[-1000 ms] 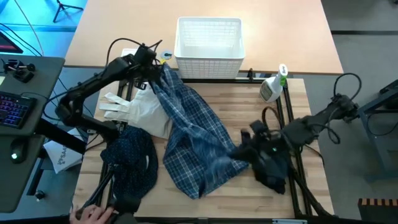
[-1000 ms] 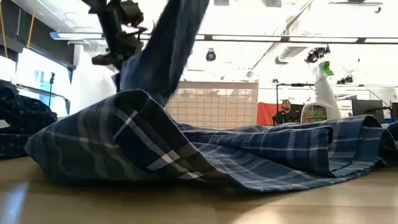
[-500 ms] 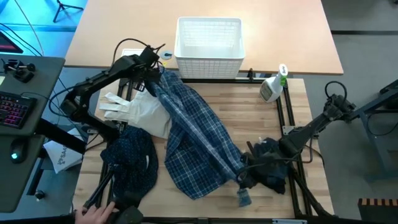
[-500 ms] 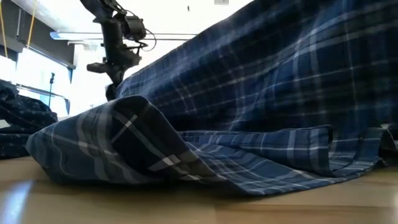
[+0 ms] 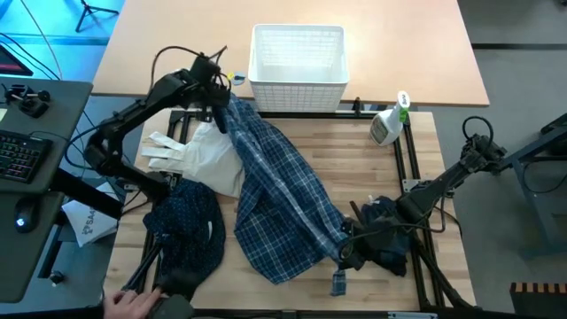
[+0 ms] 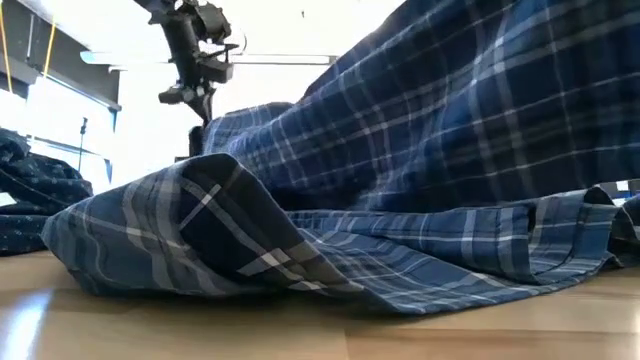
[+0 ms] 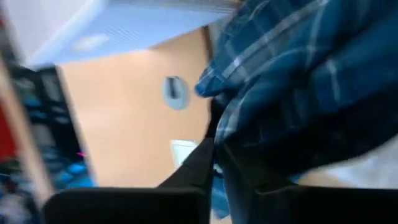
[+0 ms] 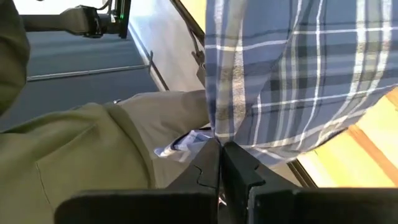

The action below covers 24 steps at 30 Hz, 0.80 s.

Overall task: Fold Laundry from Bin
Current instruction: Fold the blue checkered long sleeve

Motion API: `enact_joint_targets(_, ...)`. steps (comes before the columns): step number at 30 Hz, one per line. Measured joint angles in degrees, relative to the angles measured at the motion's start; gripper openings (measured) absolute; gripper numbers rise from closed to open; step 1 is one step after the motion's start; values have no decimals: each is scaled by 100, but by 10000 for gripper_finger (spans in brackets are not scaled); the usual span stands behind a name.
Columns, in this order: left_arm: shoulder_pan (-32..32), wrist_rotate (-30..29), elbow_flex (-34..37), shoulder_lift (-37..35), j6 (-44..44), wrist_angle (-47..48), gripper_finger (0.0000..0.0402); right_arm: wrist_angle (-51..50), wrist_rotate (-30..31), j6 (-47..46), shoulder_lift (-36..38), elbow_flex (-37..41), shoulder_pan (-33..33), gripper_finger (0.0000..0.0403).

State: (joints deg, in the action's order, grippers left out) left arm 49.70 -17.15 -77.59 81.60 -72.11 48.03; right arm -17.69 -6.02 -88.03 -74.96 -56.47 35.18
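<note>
The worktop [image 5: 443, 146] is pale wood, and most of its middle is covered by the plaid shirt [image 5: 279, 199], stretched slantwise from near the bin toward the front right. The left tool [image 5: 221, 113] is pressed together on the shirt's far end, just in front of the bin's left corner and lifted off the wood. The right tool [image 5: 344, 257] is pinching the shirt's near end at the front right, high over the wood. The white bin [image 5: 298, 55] stands at the far edge. A cream bag [image 5: 208, 159] lies left of the shirt, touching it. The dotted navy shirt [image 5: 186, 230] is heaped at the front left, and a dark navy piece [image 5: 383, 235] sits under the right arm. A spray bottle [image 5: 388, 124] stands right of the bin. A person's hand [image 5: 131, 304] shows at the front left edge.
</note>
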Motion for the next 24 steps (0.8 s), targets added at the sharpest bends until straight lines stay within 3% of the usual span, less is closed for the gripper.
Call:
enact_joint_targets(3, -162, -180, -507, -130, -703, 236, 6, 128, 0, 0, 0, 0, -1, 0)
enact_joint_targets(6, -327, -267, -1033, -215, -1183, 459, 2, 927, -1, 218, 0, 0, -19, 0)
enact_joint_targets(11, -277, -241, -1481, -222, -1252, 514, 1, 3324, -139, 1751, 24, -10, -144, 0)
enact_joint_targets(14, -71, -217, -1432, -218, -1276, 615, 1, 3843, 122, 2835, 69, -11, -366, 0)
enact_joint_targets(17, 171, -163, -1272, -191, -1490, 801, 1, 3519, 414, 3232, 70, -11, -679, 0)
enact_joint_targets(24, 715, -161, -852, 34, -1655, 745, 0, 79, 553, 2469, 63, -2, -1539, 0)
